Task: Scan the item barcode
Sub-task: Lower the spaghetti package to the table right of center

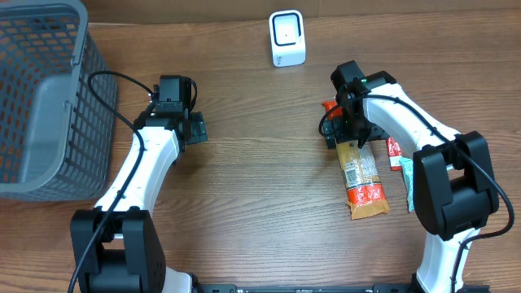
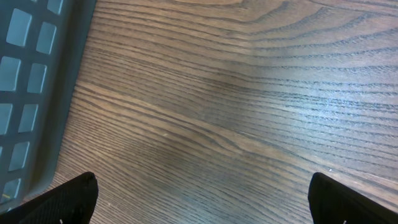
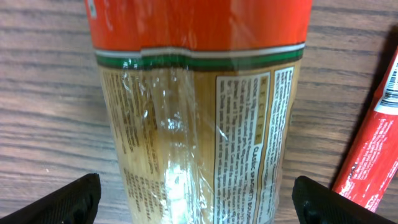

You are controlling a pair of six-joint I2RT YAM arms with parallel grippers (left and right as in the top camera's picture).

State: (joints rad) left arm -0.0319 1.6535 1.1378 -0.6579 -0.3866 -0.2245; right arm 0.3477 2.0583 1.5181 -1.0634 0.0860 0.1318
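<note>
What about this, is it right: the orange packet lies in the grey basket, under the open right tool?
No. The orange packet lies on the table, not in the grey basket, as the overhead view shows. It is under the open right tool.

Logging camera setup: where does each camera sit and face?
Overhead: above the wooden table, facing down; left hand, right hand, grey mesh basket, orange-and-tan plastic packet.
Left wrist: behind the left hand, facing down at the table; its fingertips.
Right wrist: behind the right hand, facing down at the packet; its fingertips.
Overhead and right wrist share the packet.
</note>
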